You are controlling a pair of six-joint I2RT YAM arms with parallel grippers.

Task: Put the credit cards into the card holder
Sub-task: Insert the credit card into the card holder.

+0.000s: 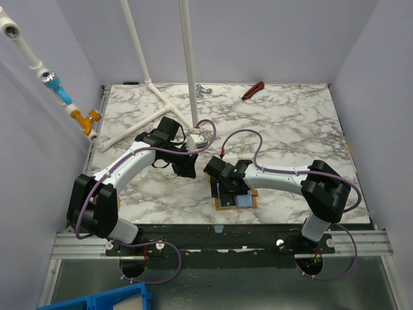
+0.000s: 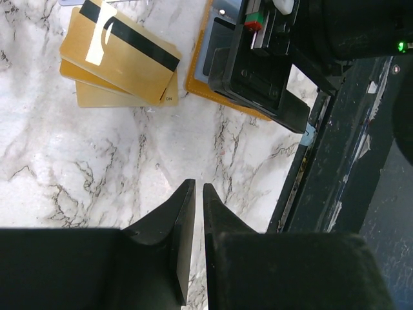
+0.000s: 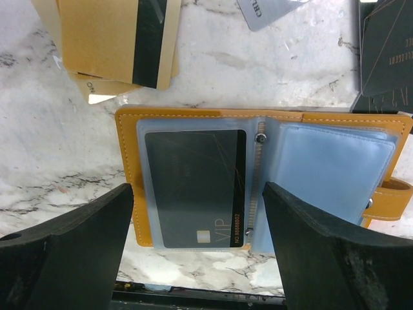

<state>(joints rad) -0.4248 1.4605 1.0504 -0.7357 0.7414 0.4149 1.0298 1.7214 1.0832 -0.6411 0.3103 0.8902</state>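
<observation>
The orange card holder (image 3: 193, 113) lies open near the table's front edge, also seen from above as the card holder (image 1: 227, 206). A dark VIP card (image 3: 187, 168) sits in its left clear sleeve, and the right sleeve (image 3: 329, 171) looks pale blue. My right gripper (image 3: 197, 190) hangs open just above the left sleeve, holding nothing. Three gold cards (image 3: 110, 39), the top one with a dark stripe, lie stacked beyond the holder, the same gold cards (image 2: 119, 51) showing in the left wrist view. A grey card (image 3: 268, 10) lies further back. My left gripper (image 2: 194, 188) is shut and empty over bare marble beside the right gripper (image 1: 226, 181).
Dark cards (image 3: 387, 51) lie at the holder's far right. A red-handled tool (image 1: 253, 90) and a small metal piece (image 1: 205, 89) rest at the back. White pipe posts (image 1: 188, 64) rise mid-table. The table's dark front rail (image 2: 335, 161) is close by.
</observation>
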